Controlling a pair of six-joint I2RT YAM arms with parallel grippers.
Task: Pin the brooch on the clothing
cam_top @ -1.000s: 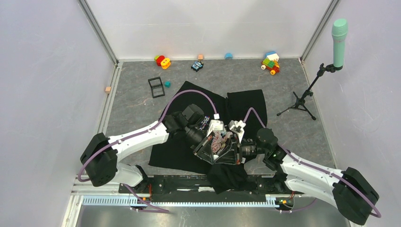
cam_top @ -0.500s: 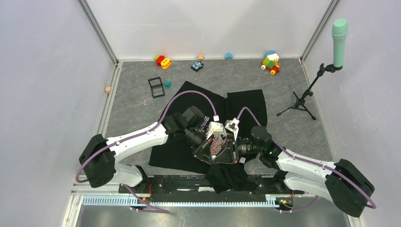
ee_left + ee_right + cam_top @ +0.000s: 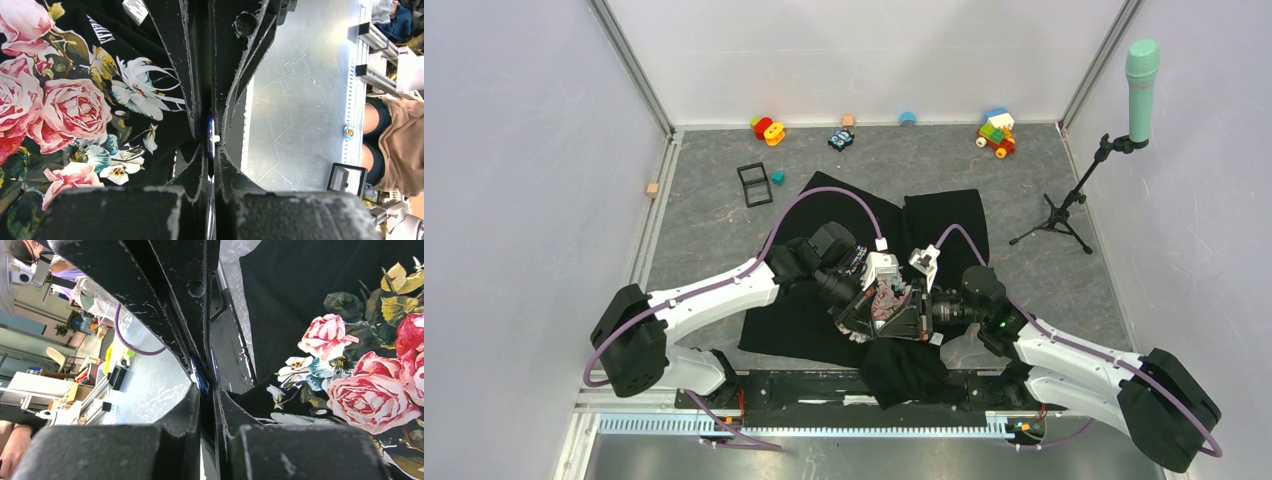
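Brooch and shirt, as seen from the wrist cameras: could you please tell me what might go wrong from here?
1. The brooch shows only as a blue sliver, seemingly pinched edge-on at the tips of the right tool; it could twist or slip out.
2. The shut left tool meets it tip to tip, so a small misalignment may knock the brooch loose.
3. The T-shirt is bunched up between the arms; pinning might catch a fold.

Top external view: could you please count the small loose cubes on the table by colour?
Orange cubes: 2
Teal cubes: 1
Total: 3
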